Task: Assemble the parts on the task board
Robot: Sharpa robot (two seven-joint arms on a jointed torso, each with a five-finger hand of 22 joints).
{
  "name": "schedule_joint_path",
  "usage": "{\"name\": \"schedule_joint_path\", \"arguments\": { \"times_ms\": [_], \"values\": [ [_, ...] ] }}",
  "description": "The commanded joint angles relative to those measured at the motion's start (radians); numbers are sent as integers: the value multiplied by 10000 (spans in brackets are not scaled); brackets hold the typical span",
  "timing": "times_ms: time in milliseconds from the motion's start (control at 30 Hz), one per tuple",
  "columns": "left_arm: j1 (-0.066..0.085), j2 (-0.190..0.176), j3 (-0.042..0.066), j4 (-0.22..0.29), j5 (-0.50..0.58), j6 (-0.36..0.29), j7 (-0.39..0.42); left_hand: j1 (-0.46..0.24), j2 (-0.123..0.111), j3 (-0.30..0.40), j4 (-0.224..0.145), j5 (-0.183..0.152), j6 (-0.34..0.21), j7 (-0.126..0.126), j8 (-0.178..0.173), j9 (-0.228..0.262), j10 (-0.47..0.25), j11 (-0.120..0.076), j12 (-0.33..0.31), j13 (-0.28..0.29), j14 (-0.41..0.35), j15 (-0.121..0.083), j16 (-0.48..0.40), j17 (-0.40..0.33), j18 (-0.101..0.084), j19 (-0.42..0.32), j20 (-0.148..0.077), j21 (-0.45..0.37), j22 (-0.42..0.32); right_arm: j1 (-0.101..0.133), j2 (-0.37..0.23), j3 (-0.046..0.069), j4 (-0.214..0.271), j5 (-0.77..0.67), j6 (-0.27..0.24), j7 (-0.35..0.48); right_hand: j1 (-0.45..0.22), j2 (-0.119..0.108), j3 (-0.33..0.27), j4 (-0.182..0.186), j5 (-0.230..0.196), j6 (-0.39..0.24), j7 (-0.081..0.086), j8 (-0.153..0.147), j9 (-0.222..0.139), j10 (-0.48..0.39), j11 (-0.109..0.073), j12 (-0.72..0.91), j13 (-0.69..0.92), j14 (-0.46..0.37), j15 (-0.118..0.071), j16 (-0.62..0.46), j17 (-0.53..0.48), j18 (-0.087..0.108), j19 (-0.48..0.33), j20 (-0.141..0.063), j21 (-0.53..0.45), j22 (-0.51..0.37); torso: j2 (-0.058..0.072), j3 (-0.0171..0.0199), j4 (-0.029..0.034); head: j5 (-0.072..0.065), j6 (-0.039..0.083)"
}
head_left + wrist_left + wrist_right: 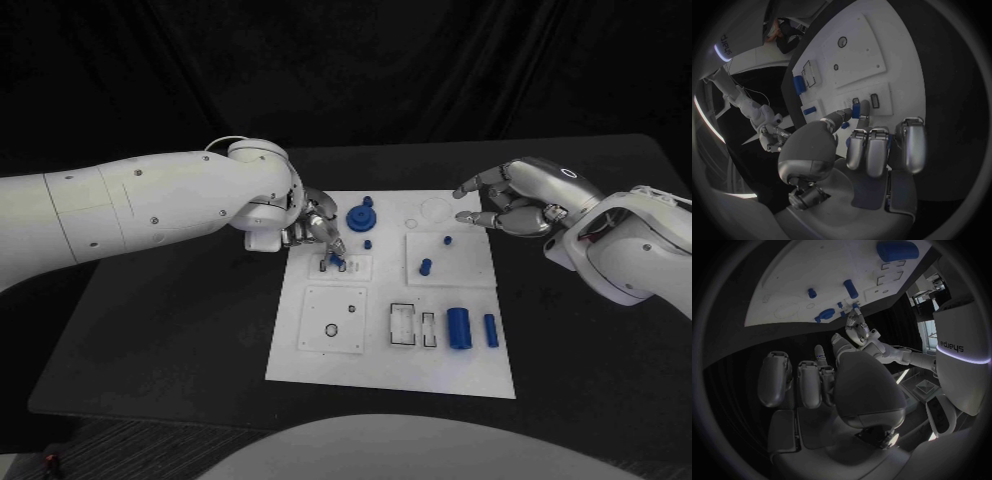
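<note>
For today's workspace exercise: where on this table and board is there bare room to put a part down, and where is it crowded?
Free: the black table left of the board, the table strip right of it, and the board's near edge below the big cylinder. Crowded: the board's far left, where the left robot hand pinches a small part beside the gear; the right robot hand hovers over the far right corner.

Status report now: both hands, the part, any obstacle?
Left hand pinches small blue part at task board. Right hand hovers beside board, fingers curled, holding nothing. No obstacle seen.
</note>
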Motion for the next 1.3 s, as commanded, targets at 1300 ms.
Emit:
{"name": "schedule_joint_path", "arguments": {
  "times_ms": [1300],
  "values": [
    [-278,-131,4,260,57,-306,-173,-240,189,753,-368,-261,-11,-24,-121,79,1042,7,35,2634,1055,6,26,2634,58,-106,-4,-117,805,-46,9,6,-47,-9,300,-178,-74,101,-32,-64,-40,68,37,-50,-30,88,70,-237,999,463,95,-206,-254,7,-74,76,-295,1694,10,-6,-27,186,-1]
  ]
}}
